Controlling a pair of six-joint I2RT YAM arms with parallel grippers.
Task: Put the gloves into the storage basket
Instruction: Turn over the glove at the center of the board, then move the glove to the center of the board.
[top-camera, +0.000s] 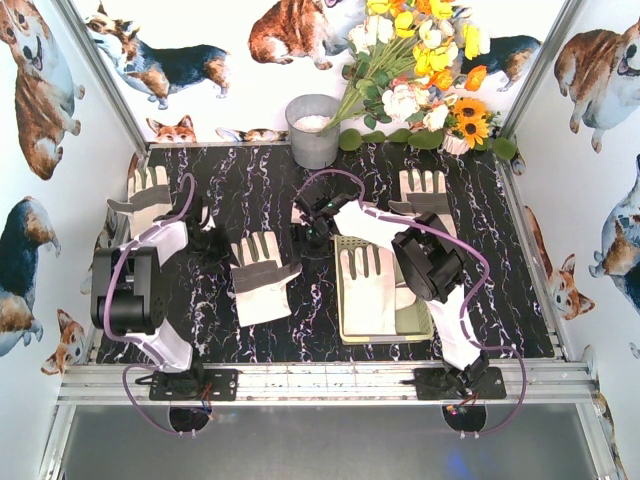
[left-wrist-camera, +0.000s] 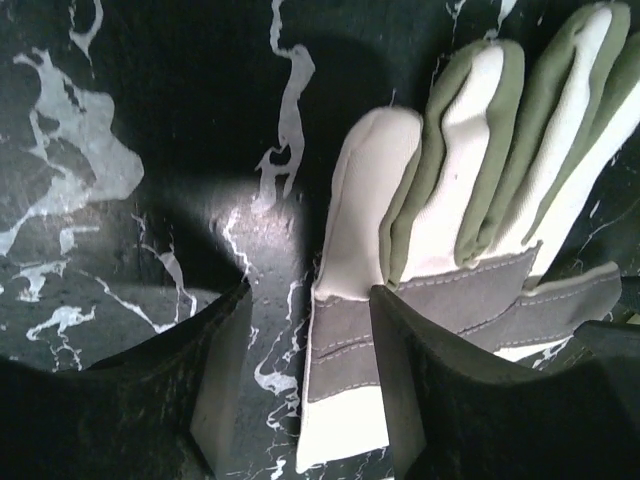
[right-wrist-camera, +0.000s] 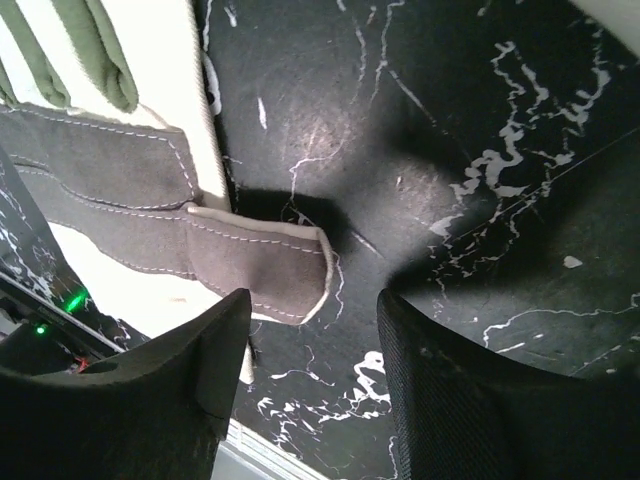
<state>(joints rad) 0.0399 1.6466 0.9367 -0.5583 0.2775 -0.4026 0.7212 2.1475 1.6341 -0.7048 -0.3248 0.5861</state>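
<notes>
Far-left glove (top-camera: 150, 195): lay flat on the table (top-camera: 250, 190) by the left wall, well apart from the storage basket (top-camera: 418, 322). Nothing touched it, so it probably waited its turn.
Left gripper (left-wrist-camera: 310, 320): hung low over the table, jaws apart. The side edge of a glove sat in the gap, not pinched. Likely it was lined up on that edge because a flat glove offers little else to nip. It seemed to be the middle glove, though I could not be sure.
Middle glove (top-camera: 262, 280): lay flat between the two grippers, fingers pointing away from the arms, grey thumb sticking out toward the basket.
Right gripper (right-wrist-camera: 315, 310): jaws apart over the tip of the grey thumb, holding nothing. The grey thumb was probably the handiest loose part to reach.
Glove in the basket (top-camera: 365, 290): lay flat along the basket's left side, leaving only a narrow space beside it.
Far-right glove (top-camera: 425, 192): lay on the table beyond the basket, partly hidden by the right arm, not yet stored.
</notes>
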